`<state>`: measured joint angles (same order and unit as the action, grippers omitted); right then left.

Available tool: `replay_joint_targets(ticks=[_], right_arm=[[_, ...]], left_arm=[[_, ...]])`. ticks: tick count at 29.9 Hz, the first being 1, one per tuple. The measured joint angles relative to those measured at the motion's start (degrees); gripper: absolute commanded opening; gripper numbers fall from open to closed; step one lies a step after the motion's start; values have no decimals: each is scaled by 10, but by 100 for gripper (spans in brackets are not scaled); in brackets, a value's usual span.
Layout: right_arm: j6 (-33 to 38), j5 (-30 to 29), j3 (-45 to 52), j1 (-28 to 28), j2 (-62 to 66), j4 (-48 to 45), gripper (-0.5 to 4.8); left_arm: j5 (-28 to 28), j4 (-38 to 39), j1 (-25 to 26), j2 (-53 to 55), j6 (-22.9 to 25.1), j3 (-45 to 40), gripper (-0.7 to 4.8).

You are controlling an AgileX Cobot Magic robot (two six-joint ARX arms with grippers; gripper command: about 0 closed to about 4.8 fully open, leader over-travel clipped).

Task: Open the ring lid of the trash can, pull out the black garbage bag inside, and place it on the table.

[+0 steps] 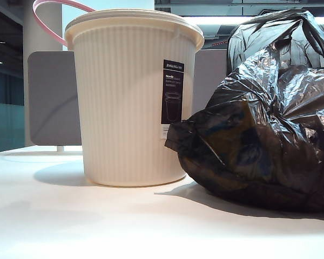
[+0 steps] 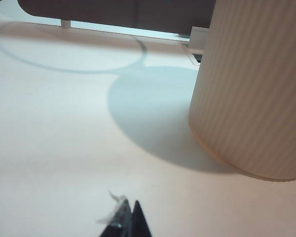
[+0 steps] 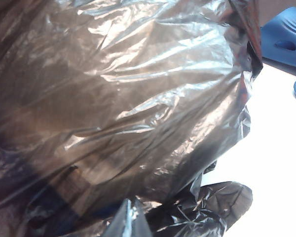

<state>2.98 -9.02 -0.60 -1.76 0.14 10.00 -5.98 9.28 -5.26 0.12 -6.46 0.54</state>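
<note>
Can: the large cream-white ribbed plastic trash can (image 1: 130, 97) stands upright on the wide smooth white surface (image 1: 70, 221), its dark rectangular label facing the exterior camera.
Ring lid: the thin salmon-pink plastic hoop (image 1: 51, 19) is swung up behind the can's rim, at its left in the exterior view.
Bag: the glossy crinkled black garbage bag (image 1: 264, 124) lies on the surface just right of the can, bulky and nearly as tall.
Left claw (image 2: 130, 217): closed, tips together, low over bare surface near the can's base; a scrap of clear film clings to it.
Right claw (image 3: 130, 219): closed, tips right against the bag; whether it pinches plastic cannot be told.
Behind: blue slipper (image 3: 286, 37); brownish-grey partition panel (image 1: 51, 97).
</note>
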Motion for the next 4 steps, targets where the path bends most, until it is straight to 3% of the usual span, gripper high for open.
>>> replay_joint_targets(ticks=[4], right_arm=[[0, 0, 0, 0, 0, 0, 0]], left_arm=[[0, 0, 0, 0, 0, 0, -5]])
